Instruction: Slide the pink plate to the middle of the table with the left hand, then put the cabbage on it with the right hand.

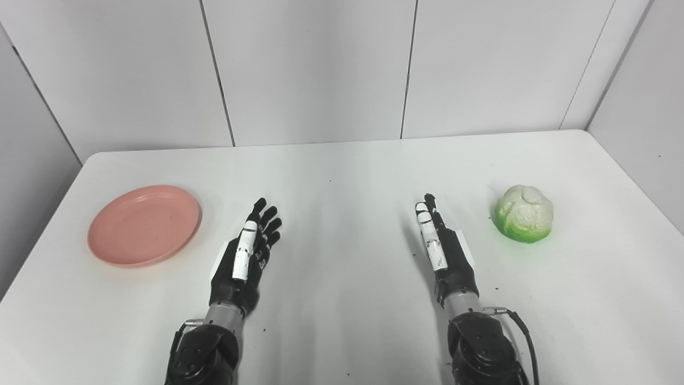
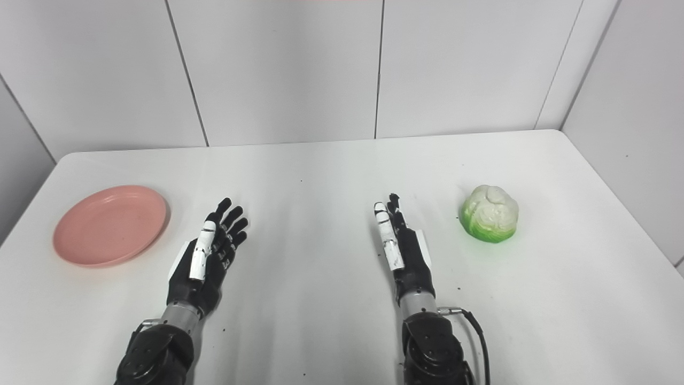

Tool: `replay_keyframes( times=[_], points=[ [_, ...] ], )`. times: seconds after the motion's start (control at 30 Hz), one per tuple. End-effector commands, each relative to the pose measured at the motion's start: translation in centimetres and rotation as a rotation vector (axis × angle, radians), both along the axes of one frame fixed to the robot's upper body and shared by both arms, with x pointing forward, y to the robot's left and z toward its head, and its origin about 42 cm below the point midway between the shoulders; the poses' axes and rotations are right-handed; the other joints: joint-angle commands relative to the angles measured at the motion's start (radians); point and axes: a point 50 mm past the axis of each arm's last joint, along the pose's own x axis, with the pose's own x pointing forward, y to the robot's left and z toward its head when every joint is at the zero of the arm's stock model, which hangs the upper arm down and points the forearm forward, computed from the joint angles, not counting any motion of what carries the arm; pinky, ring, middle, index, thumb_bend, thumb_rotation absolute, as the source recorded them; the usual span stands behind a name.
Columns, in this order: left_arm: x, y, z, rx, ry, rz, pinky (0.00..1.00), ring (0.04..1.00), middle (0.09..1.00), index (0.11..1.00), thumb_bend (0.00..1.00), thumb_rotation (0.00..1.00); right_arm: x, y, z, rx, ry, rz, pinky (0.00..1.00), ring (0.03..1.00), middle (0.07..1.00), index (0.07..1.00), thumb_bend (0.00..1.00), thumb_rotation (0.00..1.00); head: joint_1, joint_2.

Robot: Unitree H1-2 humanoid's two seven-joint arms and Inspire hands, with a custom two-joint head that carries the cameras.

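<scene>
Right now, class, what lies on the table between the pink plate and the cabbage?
Between the pink plate and the cabbage lie only the left hand and right hand, both open, over bare white table; both eye views show it.

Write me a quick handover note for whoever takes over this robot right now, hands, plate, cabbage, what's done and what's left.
Left hand: open, empty, just right of the pink plate, not touching it.
Right hand: open, empty, left of the cabbage, apart from it.
Plate sits at the left of the table; cabbage at the right.
Done: nothing yet.
Left: slide the plate to the middle with the left hand, then put the cabbage on it with the right.
</scene>
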Motion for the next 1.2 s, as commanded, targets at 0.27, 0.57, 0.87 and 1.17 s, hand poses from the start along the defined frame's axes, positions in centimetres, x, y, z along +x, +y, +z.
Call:
replay_keyframes(
  times=[0.27, 0.57, 0.87, 1.17],
  points=[
    [-0.2, -0.6, 0.0, -0.005, 0.014, -0.002, 0.97, 0.953, 0.963, 0.965, 0.43, 1.0, 0.5, 0.3, 1.7, 0.015, -0.077, 0.025, 1.0, 0.989, 0.998, 1.0, 0.23, 1.0, 0.015, -0.002],
    [-0.3, -0.6, 0.0, -0.001, 0.011, 0.001, 0.97, 0.954, 0.963, 0.962, 0.42, 1.0, 0.4, 0.3, 1.7, 0.016, -0.073, 0.025, 1.0, 0.982, 0.998, 1.0, 0.23, 1.0, 0.02, -0.004],
    [-0.4, -2.2, -0.5, -0.011, 0.014, -0.006, 0.96, 0.951, 0.96, 0.961, 0.42, 1.0, 0.1, -1.0, 1.6, 0.039, -0.047, 0.032, 1.0, 0.996, 1.0, 1.0, 0.23, 1.0, 0.243, -0.064],
    [-0.1, -6.2, -1.3, -0.014, 0.024, -0.011, 0.97, 0.955, 0.97, 0.971, 0.44, 0.99, 0.2, -3.8, 1.0, 0.072, -0.06, 0.064, 1.0, 1.0, 1.0, 1.0, 0.16, 1.0, 0.431, -0.149]
  ],
)
